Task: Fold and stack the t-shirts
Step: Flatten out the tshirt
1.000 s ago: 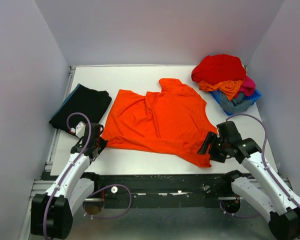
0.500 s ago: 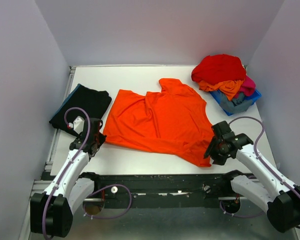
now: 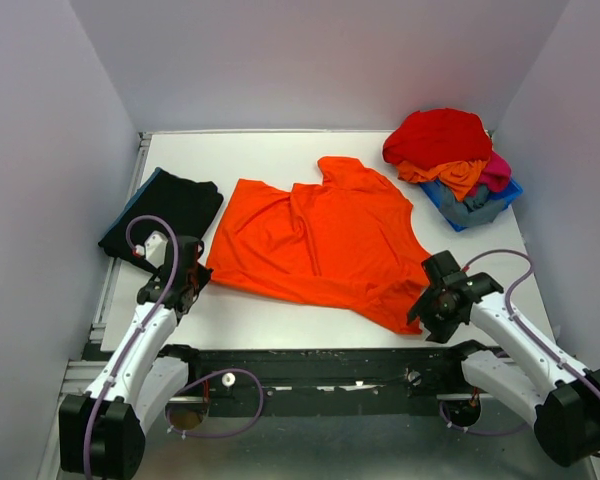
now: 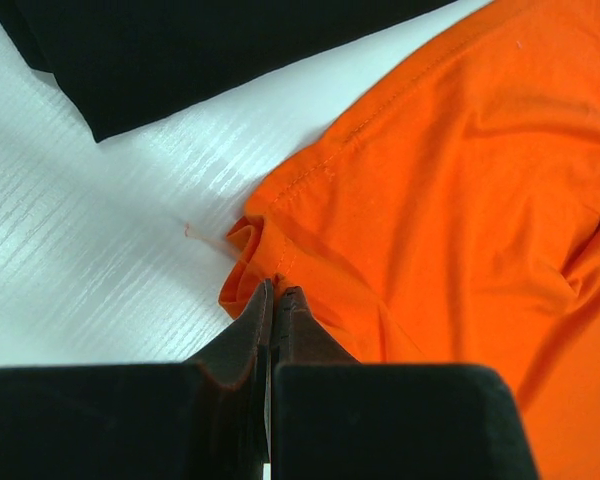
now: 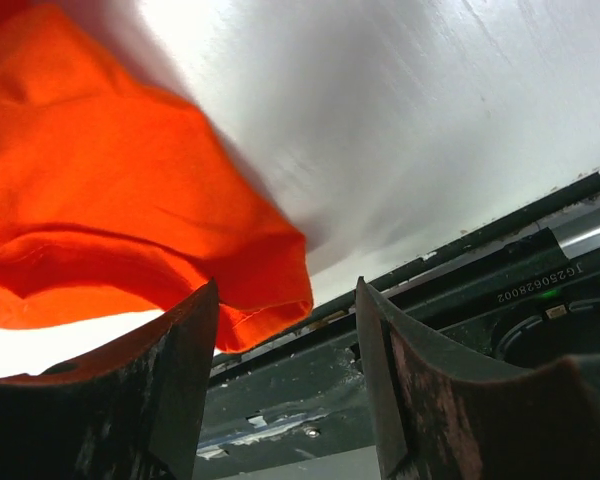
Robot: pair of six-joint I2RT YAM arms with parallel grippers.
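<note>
An orange t-shirt (image 3: 320,240) lies spread on the white table (image 3: 270,150). My left gripper (image 3: 192,283) is shut on the shirt's near left hem corner (image 4: 270,262). My right gripper (image 3: 427,312) is open at the shirt's near right corner; that corner (image 5: 250,300) hangs between my fingers (image 5: 185,350), close to the table's front edge. A folded black t-shirt (image 3: 163,212) lies at the left, and it also shows in the left wrist view (image 4: 180,50).
A blue bin (image 3: 500,205) at the back right holds a pile of red (image 3: 438,135), orange, pink and grey shirts. The black frame rail (image 5: 460,290) runs along the table's near edge. White walls close in on both sides.
My right gripper has slid down and right to the shirt's near right corner. My left gripper has edged slightly up and left with the hem corner held.
</note>
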